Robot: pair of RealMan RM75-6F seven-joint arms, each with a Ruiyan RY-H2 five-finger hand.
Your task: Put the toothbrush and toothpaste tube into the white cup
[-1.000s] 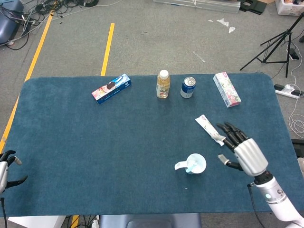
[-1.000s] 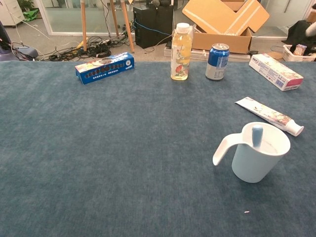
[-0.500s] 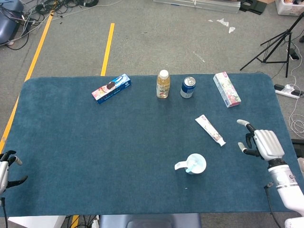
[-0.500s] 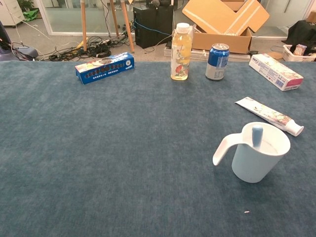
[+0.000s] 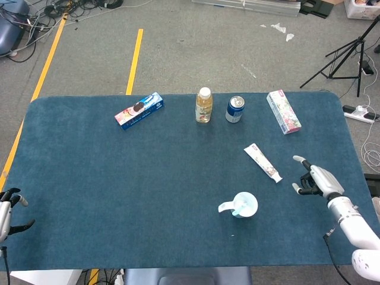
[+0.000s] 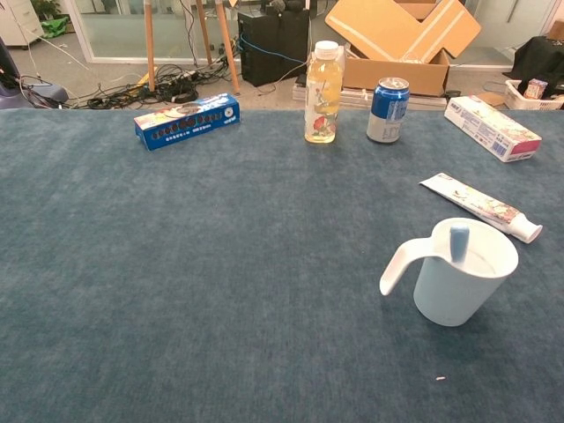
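Note:
The white cup [image 5: 246, 206] [image 6: 464, 275] stands on the blue table with its handle to the left. A blue toothbrush [image 5: 238, 207] [image 6: 459, 241] stands inside it, leaning on the rim. The toothpaste tube [image 5: 262, 162] [image 6: 480, 205] lies flat just beyond the cup, cap toward the right front. My right hand [image 5: 313, 180] is to the right of the tube, apart from it, fingers spread and holding nothing; the chest view does not show it. My left hand [image 5: 8, 211] hangs at the table's near left edge, fingers apart and empty.
Along the far side of the table stand a blue biscuit box [image 5: 139, 110], a juice bottle [image 5: 203, 105], a blue can [image 5: 236, 109] and a white carton [image 5: 283, 111]. A tripod [image 5: 347, 53] stands on the floor beyond the right corner.
My right hand has come down from over the tube's cap end to the right of it. The tube, cup and left hand stay where they were.

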